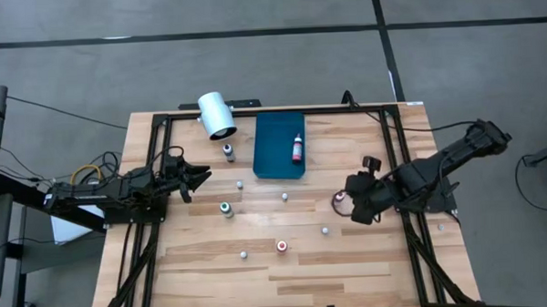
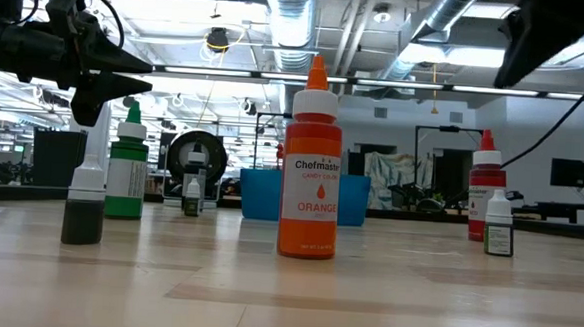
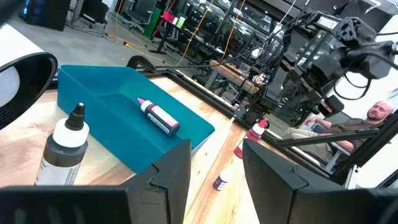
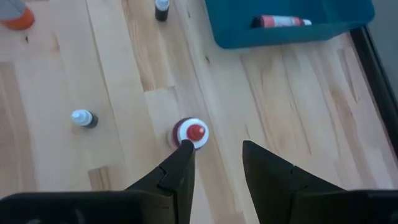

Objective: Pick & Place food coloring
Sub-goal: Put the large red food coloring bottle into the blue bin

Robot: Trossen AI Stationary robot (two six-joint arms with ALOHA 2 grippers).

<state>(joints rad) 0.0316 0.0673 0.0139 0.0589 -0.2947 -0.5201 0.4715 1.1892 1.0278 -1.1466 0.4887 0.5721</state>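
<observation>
With the right jaws (image 4: 214,163) spread and empty just above the red bottle (image 4: 190,133) standing upright on the desk (image 4: 112,93) beside the tray (image 4: 298,34), treat it as light, smooth and tippy; pinch its body below the cap.

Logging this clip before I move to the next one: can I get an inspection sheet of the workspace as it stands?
Surface: wooden table, black frame.
Job's things: pink-capped bottle lying in blue tray; orange bottle, green bottle, dark-topped bottle, red-capped bottle and several small bottles standing loose.
Clutter: white cylinder on its side.
Grippers: left gripper open, empty, beside the tray; right gripper open above the red-capped bottle, not gripping.
Cables: bundle off the table's left.
Surroundings: seated person in the lab behind.
</observation>
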